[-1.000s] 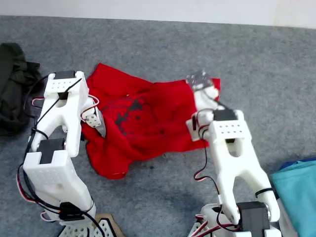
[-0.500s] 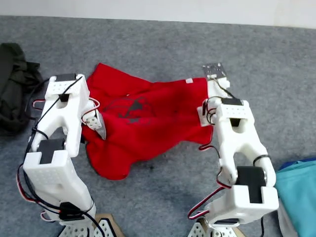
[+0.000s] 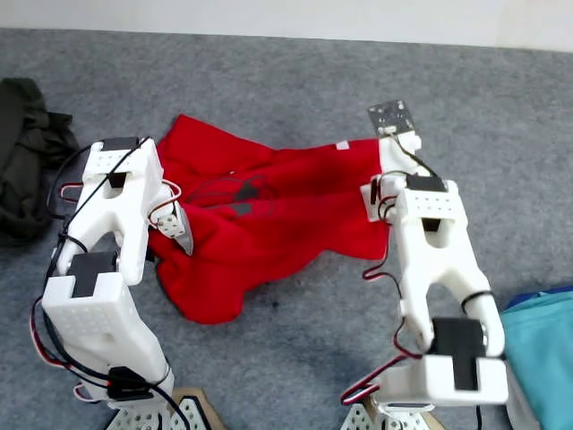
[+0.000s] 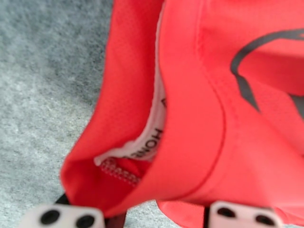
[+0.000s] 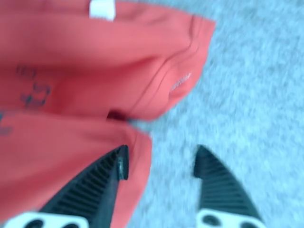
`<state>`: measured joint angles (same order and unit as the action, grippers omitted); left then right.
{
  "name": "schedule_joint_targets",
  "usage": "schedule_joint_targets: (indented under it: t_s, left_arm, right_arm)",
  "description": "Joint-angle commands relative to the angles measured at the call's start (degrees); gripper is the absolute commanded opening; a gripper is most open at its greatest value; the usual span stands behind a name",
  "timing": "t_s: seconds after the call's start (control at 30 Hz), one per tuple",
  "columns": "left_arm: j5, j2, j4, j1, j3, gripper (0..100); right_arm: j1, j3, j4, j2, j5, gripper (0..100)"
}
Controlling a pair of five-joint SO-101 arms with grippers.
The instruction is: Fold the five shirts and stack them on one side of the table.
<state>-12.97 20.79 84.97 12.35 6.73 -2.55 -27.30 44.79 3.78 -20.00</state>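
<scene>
Red shirt (image 3: pixel 269 224) crumpled mid-table; left jaws open at its edge; right jaws released; dark garment (image 3: pixel 22 161) left; teal shirt (image 3: pixel 546 349) right

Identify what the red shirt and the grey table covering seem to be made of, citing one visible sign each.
Red shirt: probably a thin synthetic knit, matte; a fine mesh-like weave, a stitched hem and soft folds show. Grey table covering: likely felt or low-pile carpet; its surface is mottled, fuzzy and dull.

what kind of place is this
Probably a robot lab bench for cloth folding: left arm and right arm on a grey table, red shirt between them, dark clothes at one edge.
</scene>
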Motion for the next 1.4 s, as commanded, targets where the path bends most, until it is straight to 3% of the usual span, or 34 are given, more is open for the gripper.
schedule_joint_targets:
  t_s: [0.0,0.07,0.17,0.4,0.5,0.63,0.77,1.13,1.37]
  left_arm:
    - [0.0,-0.4,-0.09,0.84,-0.04,23]
    - [0.18,-0.4,0.09,0.75,-0.04,23]
    - [6.24,-0.84,0.88,0.57,-0.04,23]
    - [9.93,-1.01,4.75,0.84,1.54,24]
    - [14.07,-1.01,4.92,0.4,3.56,31]
    - [14.51,-0.92,4.92,0.75,6.55,42]
    - [14.59,-0.48,4.48,0.57,8.4,46]
    - [14.59,-0.4,4.57,0.75,8.48,46]
    - [14.59,-0.4,4.4,0.48,9.63,46]
  right_arm:
    - [-0.48,2.42,7.6,8.4,-1.93,26.3]
    - [-0.57,2.42,11.3,12.62,-1.93,26.3]
    - [-1.98,0.04,16.04,18.77,-1.93,26.3]
    - [-6.55,-17.36,20.18,32.57,-4.66,26.2]
    - [-8.4,-22.9,20.26,37.58,-4.4,26.2]
    - [-9.01,-27.47,19.3,41.1,-4.22,26.2]
    - [-8.04,-28.35,14.46,39.52,-3.6,26.2]
    - [-7.69,-28.53,1.8,21.85,-1.85,26.2]
    - [-7.87,-28.09,0.92,18.42,-1.85,26.2]
